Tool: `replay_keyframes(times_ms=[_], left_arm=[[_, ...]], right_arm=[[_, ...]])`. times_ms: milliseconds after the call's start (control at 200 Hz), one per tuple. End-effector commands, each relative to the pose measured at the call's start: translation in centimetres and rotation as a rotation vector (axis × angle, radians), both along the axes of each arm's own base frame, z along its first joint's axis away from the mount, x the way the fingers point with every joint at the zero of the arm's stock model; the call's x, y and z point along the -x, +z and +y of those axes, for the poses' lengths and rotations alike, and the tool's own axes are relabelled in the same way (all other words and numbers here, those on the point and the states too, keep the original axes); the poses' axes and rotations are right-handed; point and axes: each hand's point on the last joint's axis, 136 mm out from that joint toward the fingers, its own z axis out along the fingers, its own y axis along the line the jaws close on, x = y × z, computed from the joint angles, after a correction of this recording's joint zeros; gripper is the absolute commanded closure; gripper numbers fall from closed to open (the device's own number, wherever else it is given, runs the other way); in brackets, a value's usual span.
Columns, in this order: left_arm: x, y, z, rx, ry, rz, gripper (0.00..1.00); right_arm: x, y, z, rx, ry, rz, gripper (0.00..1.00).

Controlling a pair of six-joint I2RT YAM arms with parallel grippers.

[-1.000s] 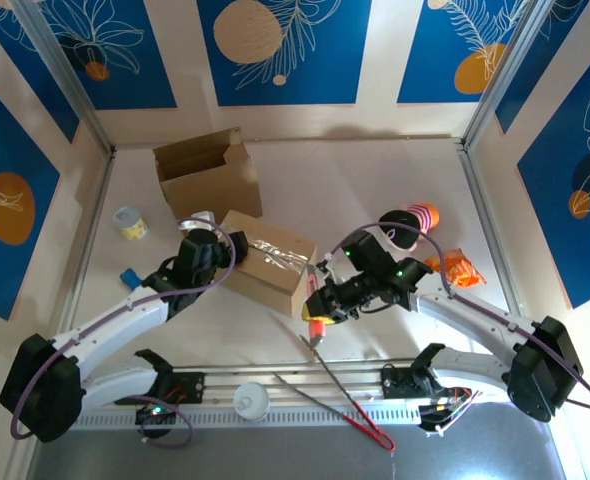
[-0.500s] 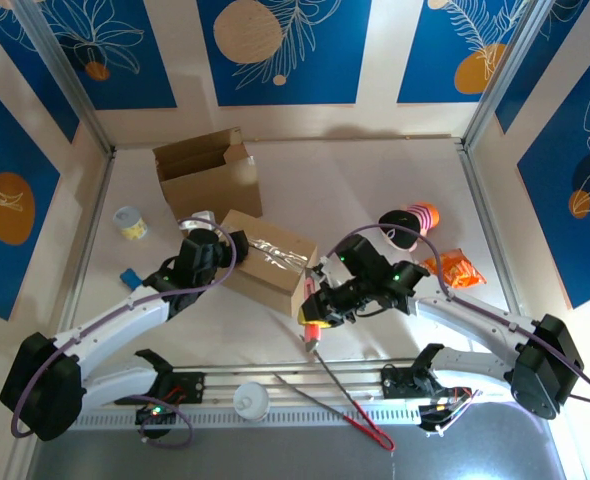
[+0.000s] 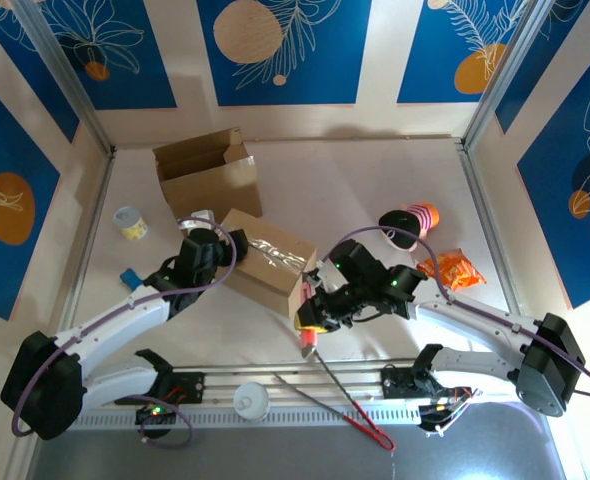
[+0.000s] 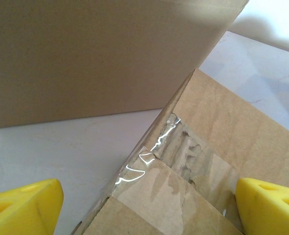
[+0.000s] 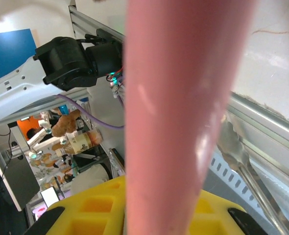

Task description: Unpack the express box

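on the table (image 3: pixel 375 180), brown express box (image 3: pixel 265 282), crinkled tape (image 3: pixel 280 252)

Pink tool (image 3: pixel 309 338) and the right jaws slightly further left, closer to the taped box (image 3: pixel 265 258).

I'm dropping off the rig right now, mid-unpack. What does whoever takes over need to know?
Left pincer: open, jaws wide over one corner of the taped box.
Right pincer: shut on a pink tool, held just off the box's near right end.
Things: the taped box sits mid-table; an open box stands behind it.
Done: tool in hand, box steadied at most.
Left: tape runs across the seam and the flaps are closed, so cut it, open up, empty it. Contents are hidden.
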Motion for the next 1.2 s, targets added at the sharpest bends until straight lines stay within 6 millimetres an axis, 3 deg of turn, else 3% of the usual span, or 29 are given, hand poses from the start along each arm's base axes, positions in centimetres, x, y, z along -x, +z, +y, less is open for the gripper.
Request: replay_keyframes(times_ms=[0, 320, 450, 610, 710, 840, 1010, 1195], left_arm=[[3.5, -7.4, 1.7, -0.171, -0.02, 0.239, 0.1], [3.5, -7.3, 1.5, -0.169, -0.024, 0.236, 0.1], [3.5, -6.9, 1.5, -0.171, -0.028, 0.224, 0.1], [3.3, -5.4, 1.3, -0.172, -0.046, 0.19, 0.1], [3.0, -3.8, 1.1, -0.186, -0.068, 0.156, 0.09], [2.4, -1.6, 1.0, -0.212, -0.085, 0.117, 0.07], [1.9, 0.5, 0.8, -0.23, -0.094, 0.091, 0.05], [1.6, 1.8, 0.5, -0.223, -0.103, 0.067, 0.0]], right_arm=[[2.0, 2.7, 1.0, -0.122, 0.111, -0.02, 1.0], [2.2, 2.5, 0.7, -0.087, 0.093, -0.042, 1.0], [-0.1, 2.5, -2.5, 0.016, -0.011, -0.096, 1.0], [-4.4, 4.5, -7.7, 0.06, -0.181, -0.208, 1.0], [-6.7, 4.5, -9.1, 0.07, -0.213, -0.286, 1.0], [-10.0, 1.8, -9.4, 0.104, -0.211, -0.354, 1.0], [-14.4, -4.2, -10.7, 0.217, -0.284, -0.367, 1.0], [-15.4, -9.9, -11.3, 0.287, -0.328, -0.291, 1.0]])
